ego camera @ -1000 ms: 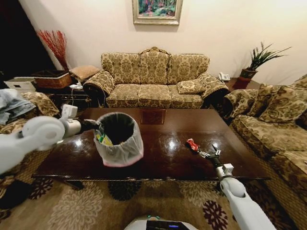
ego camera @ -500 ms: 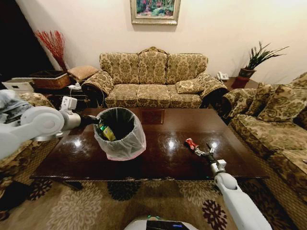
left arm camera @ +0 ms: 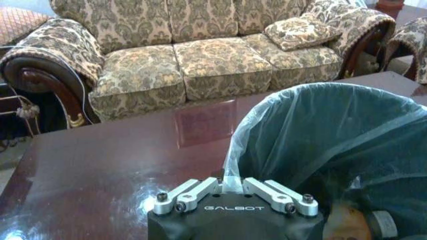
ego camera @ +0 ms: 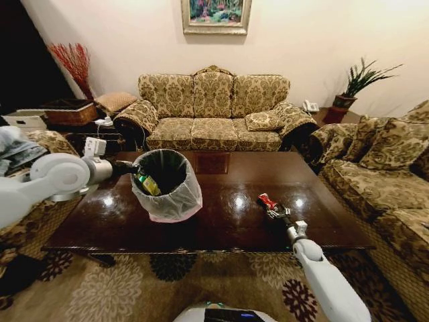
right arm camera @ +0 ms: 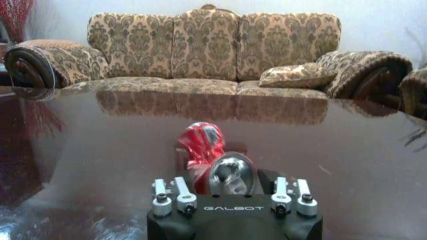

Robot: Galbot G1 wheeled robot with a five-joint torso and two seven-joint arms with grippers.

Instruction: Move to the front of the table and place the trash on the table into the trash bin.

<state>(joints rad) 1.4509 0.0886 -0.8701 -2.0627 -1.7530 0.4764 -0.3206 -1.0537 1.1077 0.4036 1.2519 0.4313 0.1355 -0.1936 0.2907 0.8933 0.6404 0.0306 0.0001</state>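
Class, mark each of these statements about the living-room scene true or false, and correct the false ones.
1. The trash bin stands on the table. True.
2. The left end effector grips the bin's bag at its rim. True.
3. The red can lies inside the bin. False: it lies on the table, at the right end effector.
4. The bin is empty. False: a bottle shows inside.

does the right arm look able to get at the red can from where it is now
Probably yes. The right gripper sits low on the table right at the crumpled red can, which lies directly ahead of its fingers in the right wrist view. Nothing stands between them; the trash bin is well off to the left.
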